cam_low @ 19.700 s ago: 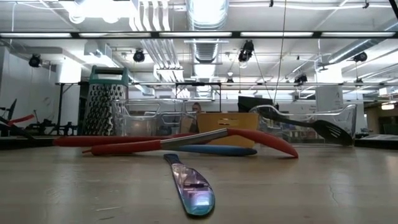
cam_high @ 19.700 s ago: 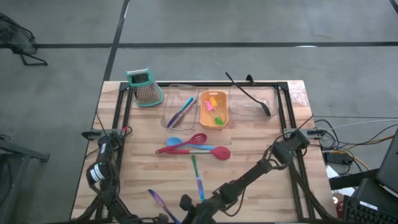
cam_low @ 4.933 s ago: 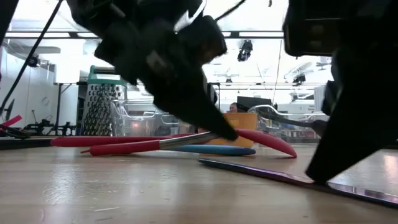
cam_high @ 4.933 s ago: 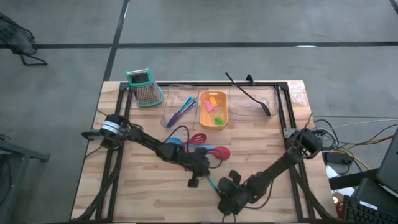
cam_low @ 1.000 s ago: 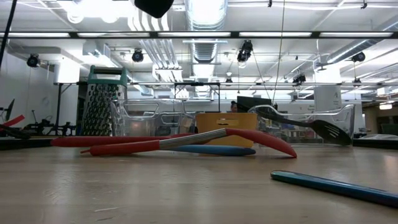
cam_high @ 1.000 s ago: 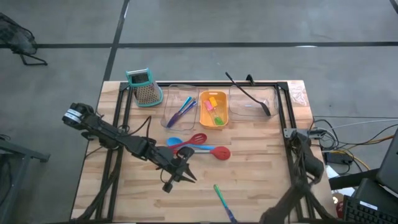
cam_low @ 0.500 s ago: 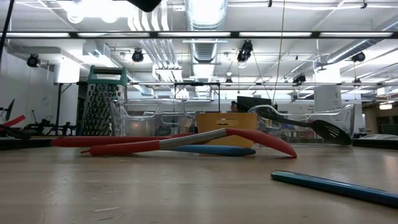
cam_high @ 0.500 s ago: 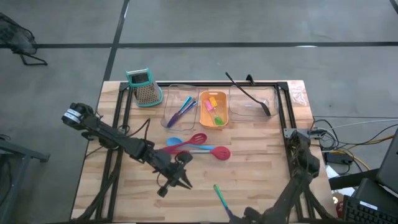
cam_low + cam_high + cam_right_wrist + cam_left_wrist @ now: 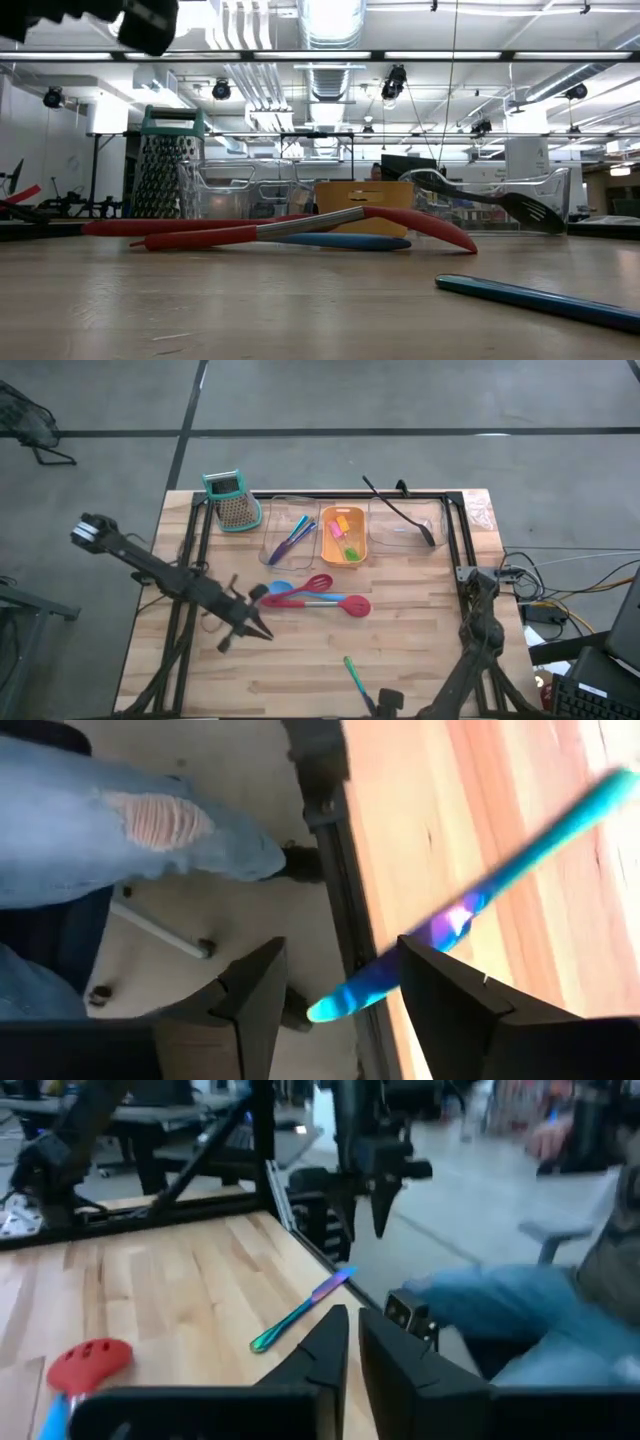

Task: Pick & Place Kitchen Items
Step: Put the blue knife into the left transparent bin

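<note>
Wooden table (image 9: pixel 420 630): left gripper (image 9: pixel 262 634) pinched empty at 9 o'clock of green-blue stick (image 9: pixel 353 674); right gripper (image 9: pixel 335 995) spread above stick's tip

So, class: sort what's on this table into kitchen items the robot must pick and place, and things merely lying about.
Job items:
black spoon
red spatula
blue spatula
green-blue stick
sticks in clear tray
small pieces in orange tray

Lying about:
grater

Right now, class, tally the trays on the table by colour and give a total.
Clear trays: 2
Orange tray: 1
Total: 3
</note>
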Robot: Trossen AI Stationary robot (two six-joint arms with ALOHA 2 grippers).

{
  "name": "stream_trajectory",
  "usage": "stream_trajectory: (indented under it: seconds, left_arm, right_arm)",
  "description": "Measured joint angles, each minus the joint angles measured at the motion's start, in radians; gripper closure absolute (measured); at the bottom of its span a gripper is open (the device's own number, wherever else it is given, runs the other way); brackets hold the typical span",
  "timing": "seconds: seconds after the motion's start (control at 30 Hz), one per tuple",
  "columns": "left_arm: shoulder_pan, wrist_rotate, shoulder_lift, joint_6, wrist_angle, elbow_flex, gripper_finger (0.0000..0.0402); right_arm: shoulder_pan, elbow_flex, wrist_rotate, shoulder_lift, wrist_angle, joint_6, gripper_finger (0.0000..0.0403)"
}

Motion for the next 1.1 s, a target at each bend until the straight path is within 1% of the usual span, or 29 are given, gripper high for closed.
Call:
stream_trajectory:
  seconds: [0.13,0.23,0.33,0.47,0.6,0.7,0.83,0.9,1.0,1.1]
  left_arm:
    - [0.0,-0.014,-0.144,-0.031,0.055,-0.131,0.0354]
    - [0.0,-0.064,-0.239,-0.053,0.068,-0.208,0.0352]
    - [0.001,-0.104,-0.31,-0.065,0.087,-0.272,0.0351]
    - [0.001,-0.108,-0.381,-0.041,0.1,-0.327,0.0351]
    - [0.002,-0.11,-0.424,-0.028,0.099,-0.39,0.0351]
    - [0.002,-0.142,-0.443,-0.044,0.092,-0.423,0.0351]
    - [0.002,-0.157,-0.45,-0.107,0.091,-0.423,0.0351]
    - [0.002,-0.158,-0.45,-0.105,0.089,-0.423,0.0351]
    - [0.002,-0.158,-0.45,-0.104,0.081,-0.423,0.0351]
    - [0.002,-0.157,-0.448,-0.104,0.076,-0.423,0.0351]
  right_arm:
    - [0.002,0.013,-0.002,0.014,-0.011,-0.066,0.0227]
    - [0.006,0.0,-0.008,0.014,-0.009,-0.068,0.0225]
    - [0.016,-0.018,-0.011,0.022,-0.012,-0.051,0.0217]
    - [0.034,-0.018,-0.05,0.038,-0.005,-0.011,0.0211]
    - [0.06,-0.019,-0.067,0.083,0.006,-0.031,0.0214]
    - [0.08,-0.02,-0.065,0.101,0.005,-0.057,0.0221]
    - [0.095,-0.018,-0.057,0.11,-0.021,-0.064,0.0229]
    - [0.101,-0.019,-0.039,0.113,-0.025,-0.081,0.0231]
    - [0.104,-0.019,-0.036,0.106,-0.064,-0.076,0.0232]
    - [0.112,-0.019,-0.037,0.107,-0.062,-0.071,0.0232]
